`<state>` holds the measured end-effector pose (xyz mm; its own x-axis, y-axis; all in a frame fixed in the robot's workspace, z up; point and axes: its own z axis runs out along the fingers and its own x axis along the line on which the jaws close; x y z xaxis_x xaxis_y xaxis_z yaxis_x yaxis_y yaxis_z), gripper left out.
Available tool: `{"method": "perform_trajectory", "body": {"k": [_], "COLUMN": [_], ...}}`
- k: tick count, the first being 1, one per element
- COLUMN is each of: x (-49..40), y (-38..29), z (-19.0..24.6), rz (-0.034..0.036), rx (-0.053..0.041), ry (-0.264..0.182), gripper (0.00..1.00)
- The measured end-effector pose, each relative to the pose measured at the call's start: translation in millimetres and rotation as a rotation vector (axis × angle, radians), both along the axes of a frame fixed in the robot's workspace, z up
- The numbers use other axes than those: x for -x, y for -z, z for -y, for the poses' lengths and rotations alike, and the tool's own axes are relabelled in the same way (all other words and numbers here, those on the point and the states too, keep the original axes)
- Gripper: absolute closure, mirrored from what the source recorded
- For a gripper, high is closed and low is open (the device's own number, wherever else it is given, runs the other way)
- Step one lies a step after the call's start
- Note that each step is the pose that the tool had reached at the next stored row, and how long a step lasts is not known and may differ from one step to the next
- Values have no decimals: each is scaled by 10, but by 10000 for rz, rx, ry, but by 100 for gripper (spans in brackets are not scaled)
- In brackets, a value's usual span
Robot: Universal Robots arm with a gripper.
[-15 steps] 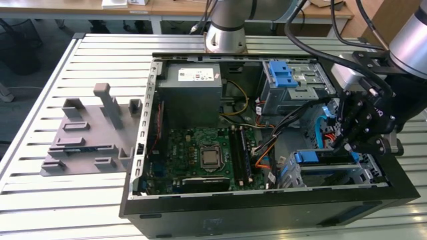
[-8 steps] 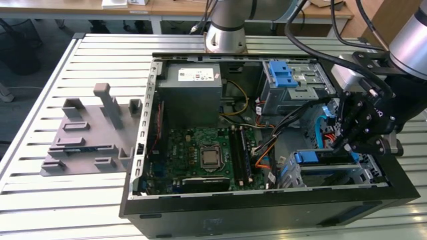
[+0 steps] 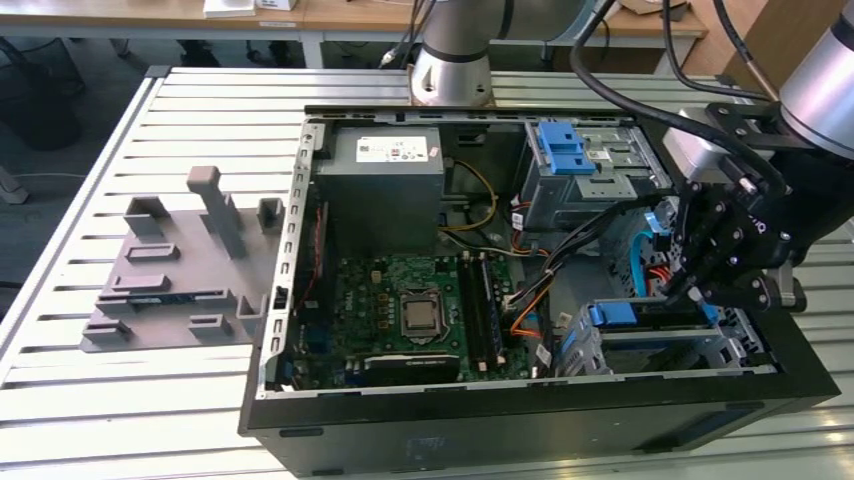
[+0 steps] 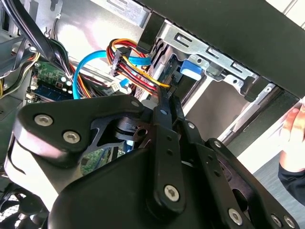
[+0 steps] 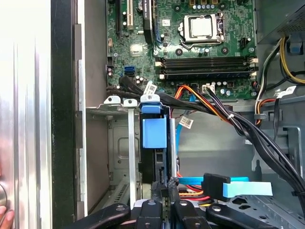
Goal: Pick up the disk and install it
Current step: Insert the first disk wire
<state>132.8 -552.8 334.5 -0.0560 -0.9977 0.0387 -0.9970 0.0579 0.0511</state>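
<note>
The disk (image 5: 155, 131) is seen standing on edge in a slot of the grey drive cage (image 5: 112, 102), at the front corner of the open computer case (image 3: 534, 410), which is laid on the slatted table (image 3: 134, 420). In the exterior view, its blue bracket (image 3: 617, 313) is found beside the motherboard (image 3: 400, 300). The hand (image 3: 683, 293) is lowered into the case just above the disk, at its upper edge in both wrist views (image 4: 164, 100) (image 5: 164, 187). The hand is not spread, but whether it is pressed together or pinching the disk cannot be told. A person's fingers (image 4: 293, 126) are seen outside the case wall.
</note>
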Motion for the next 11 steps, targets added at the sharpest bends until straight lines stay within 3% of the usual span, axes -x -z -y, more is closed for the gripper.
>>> {"method": "perform_trajectory", "body": {"k": [11], "x": [-2], "y": [-1], "z": [-1], "rz": [-5], "rx": [-113], "ry": [201], "gripper": [84]}}
